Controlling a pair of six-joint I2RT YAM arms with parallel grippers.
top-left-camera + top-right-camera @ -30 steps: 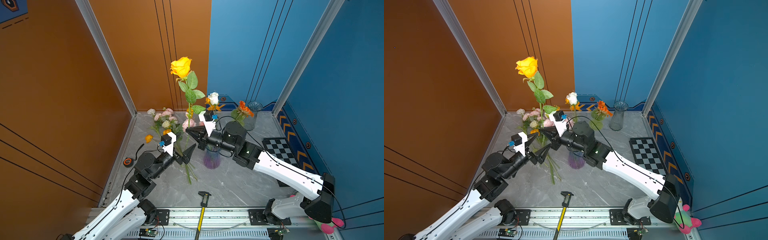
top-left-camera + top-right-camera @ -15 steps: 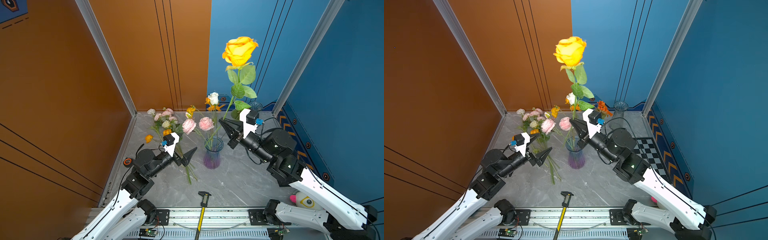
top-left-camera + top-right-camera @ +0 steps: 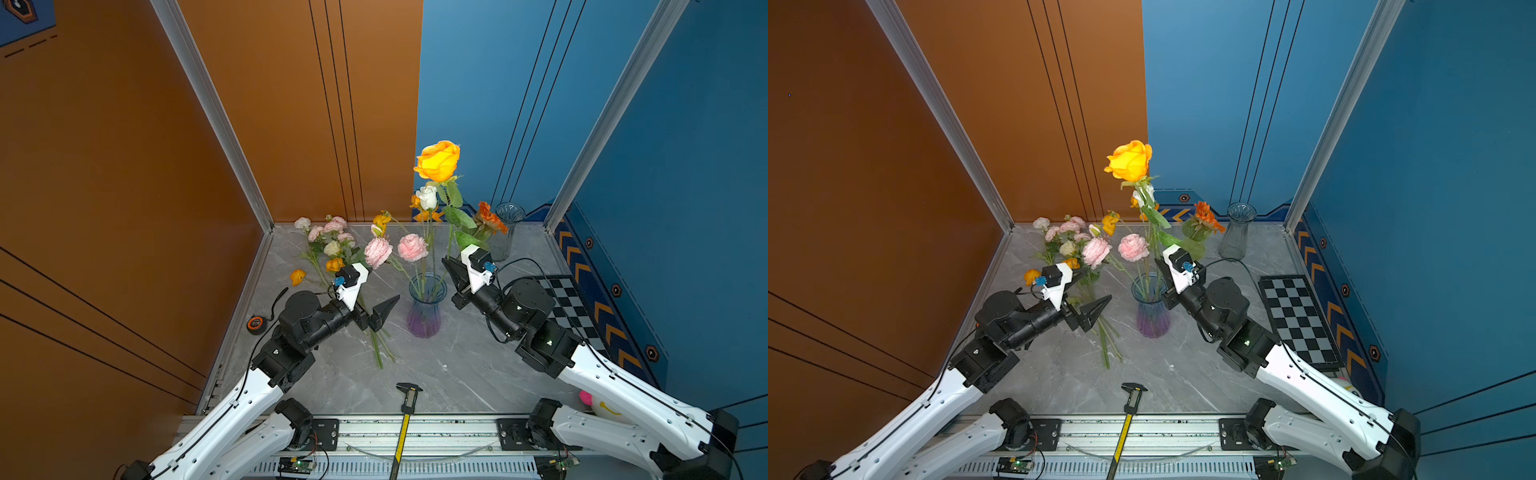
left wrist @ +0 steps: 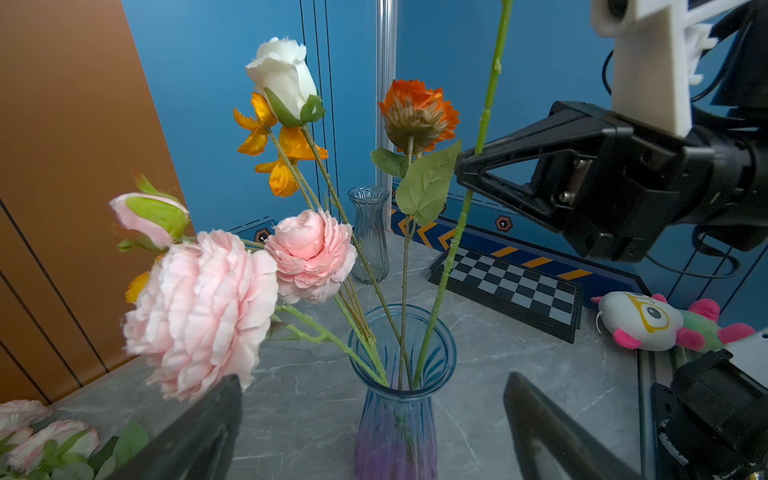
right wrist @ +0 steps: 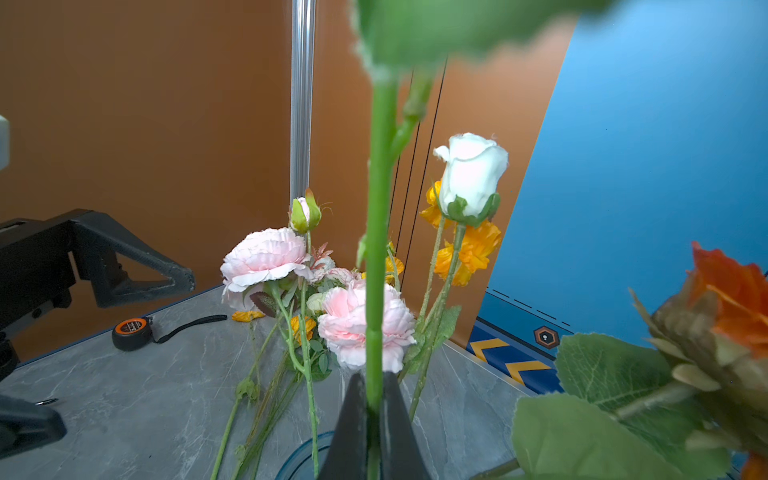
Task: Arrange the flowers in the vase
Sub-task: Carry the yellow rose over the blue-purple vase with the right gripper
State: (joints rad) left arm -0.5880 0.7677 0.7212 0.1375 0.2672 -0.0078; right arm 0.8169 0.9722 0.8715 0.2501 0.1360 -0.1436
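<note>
A tall yellow rose (image 3: 438, 160) (image 3: 1130, 160) stands upright, and my right gripper (image 3: 451, 266) (image 3: 1160, 266) (image 5: 374, 399) is shut on its green stem (image 5: 378, 249) just above the blue-purple vase (image 3: 424, 309) (image 3: 1151, 307) (image 4: 399, 415). The stem's lower end (image 4: 432, 324) is inside the vase mouth. A white rose (image 3: 427, 197) (image 4: 284, 79), pink blooms (image 3: 412, 247) (image 4: 311, 253) and an orange bloom (image 4: 417, 112) also stand in the vase. More flowers (image 3: 332, 245) (image 3: 1067, 237) lie on the table at the back left. My left gripper (image 3: 380, 291) (image 3: 1096, 284) (image 4: 370, 399) is open and empty, left of the vase.
A clear glass vase (image 3: 508, 226) stands at the back right, beside a checkerboard (image 3: 569, 307). A tape measure (image 3: 255, 323) lies by the left wall and a caliper (image 3: 409, 399) at the front edge. A plush toy (image 4: 648, 320) sits at the right.
My right gripper carried the yellow rose from beside the left gripper up and over to the right, then lowered its stem into the vase. The left gripper stayed open, nearly still.
</note>
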